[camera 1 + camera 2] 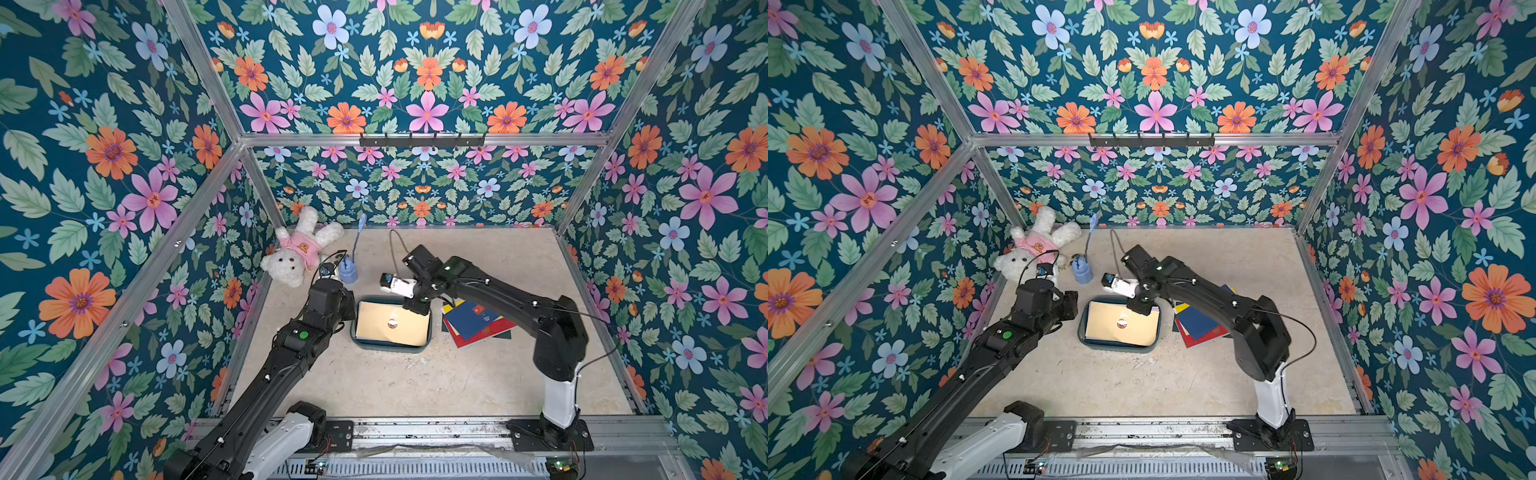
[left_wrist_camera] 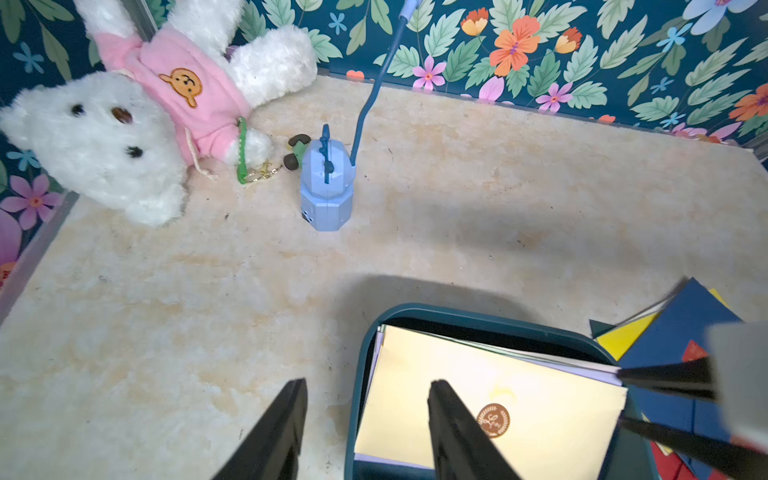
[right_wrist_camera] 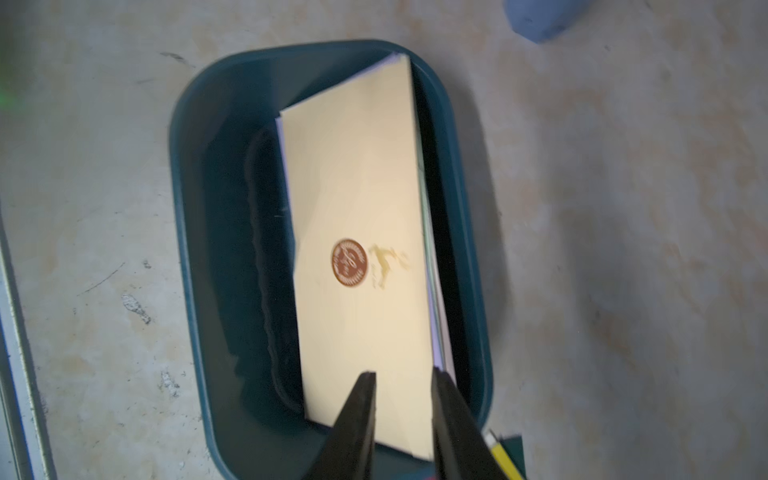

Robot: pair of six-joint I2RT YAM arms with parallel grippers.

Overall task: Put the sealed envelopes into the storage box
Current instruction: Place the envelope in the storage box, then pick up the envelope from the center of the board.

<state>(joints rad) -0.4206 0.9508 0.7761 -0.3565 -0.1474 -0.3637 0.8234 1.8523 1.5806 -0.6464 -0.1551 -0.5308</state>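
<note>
R fingers (image 3: 357,424), slightly apart, sit over cream envelope (image 3: 357,187) inside storage box (image 3: 183,208); L fingers (image 2: 274,428) apart, in the air beside box rim. Risk: retreat could snag envelope edge, dragging it out.

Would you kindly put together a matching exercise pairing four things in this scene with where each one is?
Things:
1. pale yellow envelope
2. navy envelope
3. white teddy bear
4. light-blue cup

Places:
A. on top of the loose pile beside the storage box
B. lying in the far corner against the wall
C. topmost inside the storage box
D. standing upright next to the bear

Pairs: 1-C, 2-A, 3-B, 4-D
</note>
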